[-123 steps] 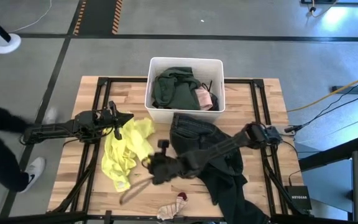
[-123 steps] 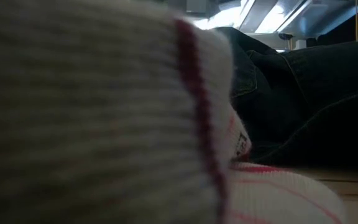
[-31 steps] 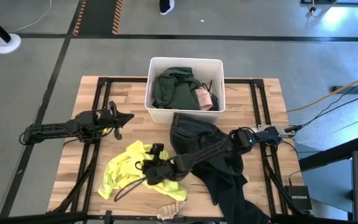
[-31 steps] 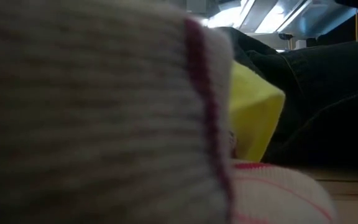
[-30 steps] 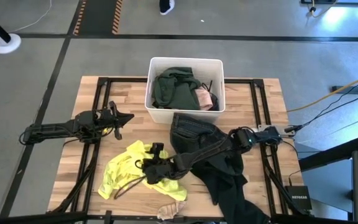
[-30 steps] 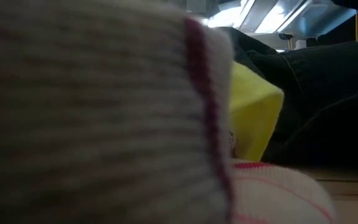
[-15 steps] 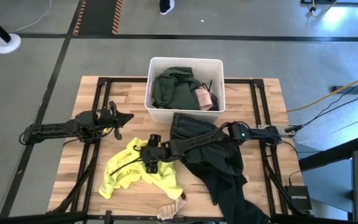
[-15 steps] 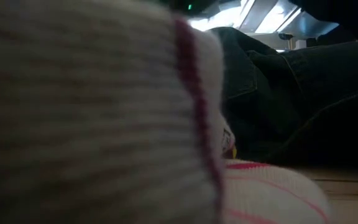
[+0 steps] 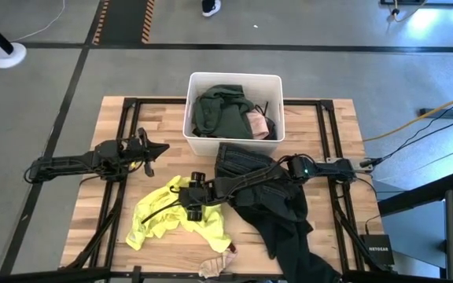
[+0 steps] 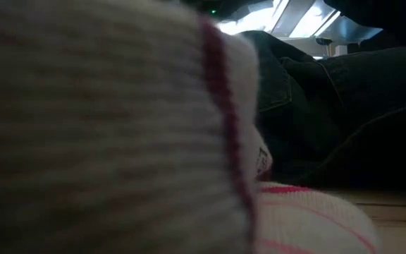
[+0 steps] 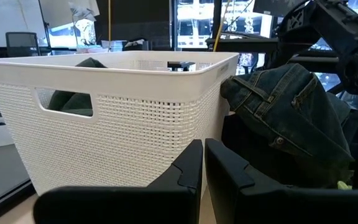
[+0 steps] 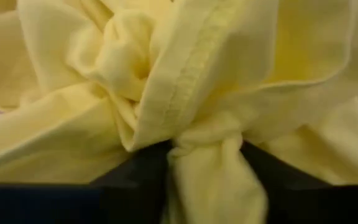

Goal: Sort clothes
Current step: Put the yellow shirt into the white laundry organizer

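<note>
A bright yellow top [image 9: 171, 222] lies crumpled on the table's near left part. My right gripper [image 9: 192, 198] reaches across the dark jeans [image 9: 270, 192] and is shut on the yellow top [image 12: 166, 74]. My left gripper [image 9: 149, 149] hovers shut left of the white bin [image 9: 234, 79], which it faces in its wrist view [image 11: 104, 118]. The bin holds a dark green shirt [image 9: 219, 110] and a pink piece [image 9: 259, 124]. A striped white and red piece [image 9: 217, 264] lies at the near edge and fills the low view [image 10: 118, 127]. My right gripper pinches a gathered bunch of the yellow top's cloth [image 12: 207, 165] between its two fingers [image 12: 132, 171], several layers with a stitched hem edge [image 12: 191, 74] folded in. The arm reaches in low from the table's right. The rest of the top lies slack on the table.
The jeans [image 11: 291, 106] lie heaped from the bin's front toward the near right edge, under my right arm. A black frame [image 9: 124, 118] runs along the tabletop's sides. Bare wood shows at the far left [image 9: 160, 110] and far right.
My right gripper has moved a little toward the far edge and the left, onto the top's upper part, and its arm has come down across the jeans. The yellow fold that stood behind the striped piece in the low view no longer shows there.
</note>
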You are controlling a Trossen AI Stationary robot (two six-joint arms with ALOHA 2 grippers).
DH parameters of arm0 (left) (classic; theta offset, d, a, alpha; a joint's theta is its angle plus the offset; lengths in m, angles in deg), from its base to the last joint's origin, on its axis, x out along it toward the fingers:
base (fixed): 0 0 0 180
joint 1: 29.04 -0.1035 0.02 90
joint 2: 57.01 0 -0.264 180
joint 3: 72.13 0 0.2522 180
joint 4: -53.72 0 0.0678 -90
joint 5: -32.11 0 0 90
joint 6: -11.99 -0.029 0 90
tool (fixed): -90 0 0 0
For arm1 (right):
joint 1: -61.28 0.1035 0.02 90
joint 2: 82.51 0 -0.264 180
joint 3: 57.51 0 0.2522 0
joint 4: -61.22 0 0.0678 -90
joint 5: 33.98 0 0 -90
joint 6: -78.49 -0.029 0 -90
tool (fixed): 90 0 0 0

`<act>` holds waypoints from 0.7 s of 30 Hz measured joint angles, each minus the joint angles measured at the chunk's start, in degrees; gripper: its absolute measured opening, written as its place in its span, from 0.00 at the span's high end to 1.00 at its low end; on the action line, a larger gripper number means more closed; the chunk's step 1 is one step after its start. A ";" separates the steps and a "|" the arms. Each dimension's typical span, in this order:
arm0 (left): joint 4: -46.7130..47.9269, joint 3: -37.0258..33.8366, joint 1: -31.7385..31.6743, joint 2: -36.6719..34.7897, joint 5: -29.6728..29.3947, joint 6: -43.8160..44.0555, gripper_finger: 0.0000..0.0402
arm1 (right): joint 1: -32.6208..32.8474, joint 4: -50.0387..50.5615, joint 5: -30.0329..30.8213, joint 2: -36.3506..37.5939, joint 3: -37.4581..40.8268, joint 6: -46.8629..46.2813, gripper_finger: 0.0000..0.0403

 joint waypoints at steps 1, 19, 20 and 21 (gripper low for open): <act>0.00 0.00 0.00 0.00 0.00 0.00 0.97 | -0.02 0.06 -0.08 0.00 0.01 -0.14 0.65; -0.01 0.00 0.00 -0.01 0.00 -0.13 0.97 | 5.35 9.53 3.78 1.40 -6.91 -1.24 0.87; -0.01 0.00 0.02 -0.01 0.00 -0.13 0.97 | 5.82 10.90 3.92 1.48 -8.42 -1.22 0.87; -0.01 0.00 0.01 -0.01 0.00 -0.06 0.97 | 6.23 12.03 4.08 1.73 -9.85 -1.24 0.87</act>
